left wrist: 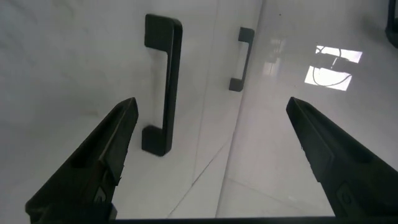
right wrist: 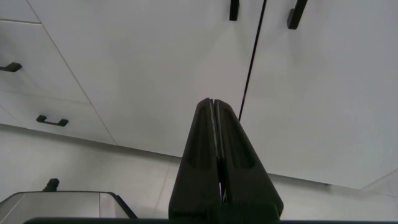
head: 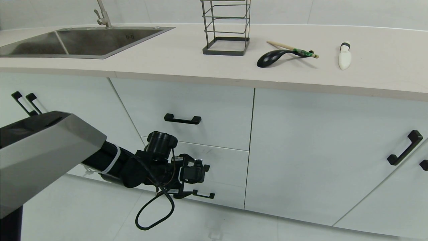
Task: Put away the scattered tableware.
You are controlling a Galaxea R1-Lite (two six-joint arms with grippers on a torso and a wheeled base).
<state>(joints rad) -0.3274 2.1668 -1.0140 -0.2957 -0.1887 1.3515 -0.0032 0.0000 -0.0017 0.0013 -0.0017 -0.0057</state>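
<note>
On the countertop [head: 187,67] lie a black spoon [head: 271,57], a pair of wooden chopsticks [head: 292,49] with green ends resting across its handle, and a white utensil [head: 344,57] with a dark band to the right. A dark wire rack [head: 227,30] stands left of them. My left gripper [head: 200,179] [left wrist: 211,149] hangs low before the lower drawers, open, with nothing between its fingers; a black drawer handle [left wrist: 163,87] shows beyond them. My right gripper [right wrist: 214,106] is shut on nothing and faces the white cabinet fronts.
A steel sink [head: 83,40] with a faucet [head: 103,15] takes up the counter's left end. Below are white drawers with black handles [head: 182,118], and cabinet doors with handles [head: 404,147] at the right. Tiled floor lies beneath.
</note>
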